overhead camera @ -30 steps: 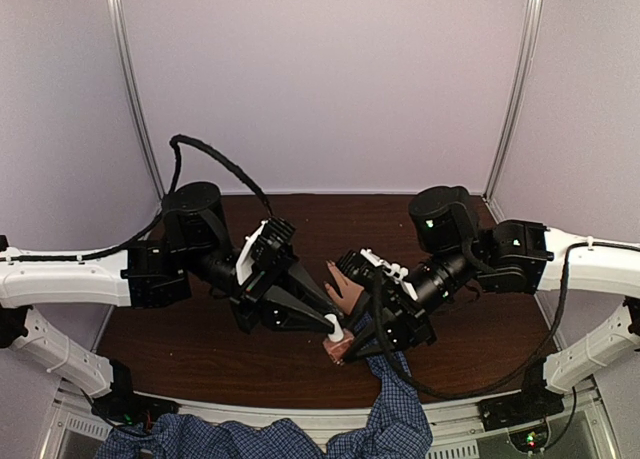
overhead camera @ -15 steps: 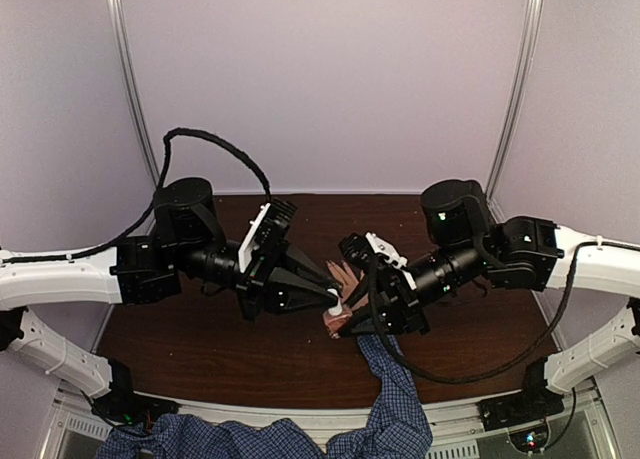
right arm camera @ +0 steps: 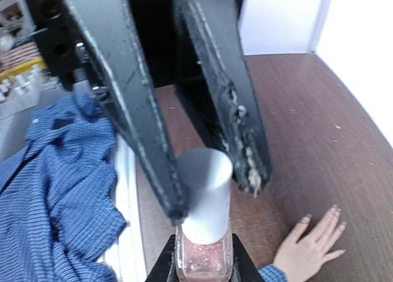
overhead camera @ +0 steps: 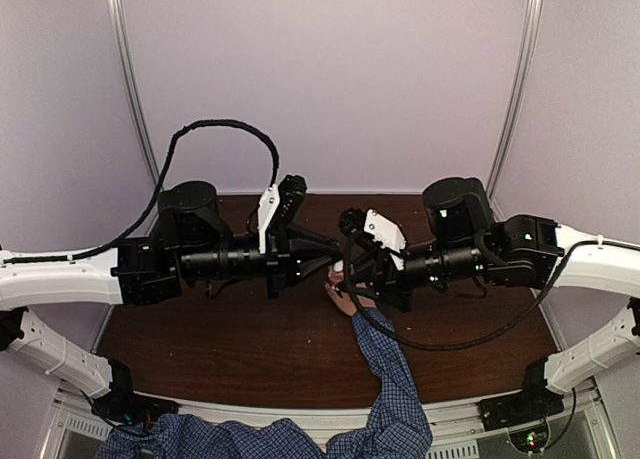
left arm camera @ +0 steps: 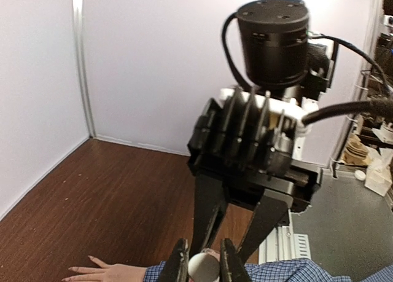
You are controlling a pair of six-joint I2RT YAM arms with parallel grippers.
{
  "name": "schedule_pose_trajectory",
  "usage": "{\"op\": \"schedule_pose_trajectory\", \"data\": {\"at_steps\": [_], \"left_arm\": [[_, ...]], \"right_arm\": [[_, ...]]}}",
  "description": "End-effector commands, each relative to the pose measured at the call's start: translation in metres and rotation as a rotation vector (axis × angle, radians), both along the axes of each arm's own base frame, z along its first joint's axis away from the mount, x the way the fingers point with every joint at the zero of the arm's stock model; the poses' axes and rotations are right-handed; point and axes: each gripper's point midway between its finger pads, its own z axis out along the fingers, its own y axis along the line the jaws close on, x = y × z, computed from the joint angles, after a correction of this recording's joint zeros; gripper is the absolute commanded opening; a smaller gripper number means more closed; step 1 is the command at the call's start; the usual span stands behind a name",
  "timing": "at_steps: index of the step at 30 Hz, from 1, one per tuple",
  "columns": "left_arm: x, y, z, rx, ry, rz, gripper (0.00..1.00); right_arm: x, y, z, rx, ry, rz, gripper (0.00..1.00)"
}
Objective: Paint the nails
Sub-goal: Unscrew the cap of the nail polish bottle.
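You are apparently uncapping: right gripper (right arm camera: 204, 265) gripping the bottle (right arm camera: 204, 251), left gripper (left arm camera: 204, 266) clamping its white cap (right arm camera: 206, 184), next needing a twist-off.

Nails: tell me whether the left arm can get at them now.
Probably not yet: the left tool is shut on the white cap, still on the bottle in the right tool; the nails lie uncovered.

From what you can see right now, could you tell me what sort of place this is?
Likely a robotics lab test booth: plain pale walls box in a dark wooden table, and cluttered storage shelves stand beyond it.
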Motion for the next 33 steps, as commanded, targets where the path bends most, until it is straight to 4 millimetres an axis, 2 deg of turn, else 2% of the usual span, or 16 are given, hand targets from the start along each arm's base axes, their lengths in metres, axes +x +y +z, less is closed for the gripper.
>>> {"op": "schedule_pose_trajectory", "data": {"at_steps": [1,6,12,16,23,25,27,30,33], "left_arm": [[0.039,0.008,0.006,-0.061,0.056,0.254,0.00],[0.067,0.017,-0.003,-0.086,0.133,0.434,0.00],[0.098,0.027,-0.020,-0.083,0.296,0.640,0.00],[0.102,0.027,-0.024,-0.091,0.347,0.675,0.00],[0.105,0.033,-0.023,-0.102,0.383,0.709,0.00],[0.104,0.037,-0.019,-0.102,0.377,0.712,0.05],[0.101,0.041,-0.013,-0.105,0.361,0.706,0.17],[0.094,0.045,-0.001,-0.095,0.312,0.666,0.40],[0.084,0.051,0.012,-0.070,0.246,0.623,0.50]], "right_arm": [[0.051,-0.013,0.001,-0.036,-0.080,-0.270,0.00],[0.074,-0.019,-0.007,-0.099,-0.128,-0.384,0.00],[0.087,-0.019,-0.019,-0.148,-0.158,-0.437,0.00],[0.091,-0.021,-0.023,-0.163,-0.175,-0.457,0.00],[0.086,-0.020,-0.027,-0.168,-0.167,-0.427,0.00],[0.085,-0.021,-0.029,-0.174,-0.164,-0.419,0.00],[0.081,-0.022,-0.031,-0.177,-0.155,-0.401,0.00],[0.075,-0.023,-0.034,-0.177,-0.141,-0.370,0.00],[0.068,-0.023,-0.037,-0.177,-0.124,-0.334,0.00]]}}
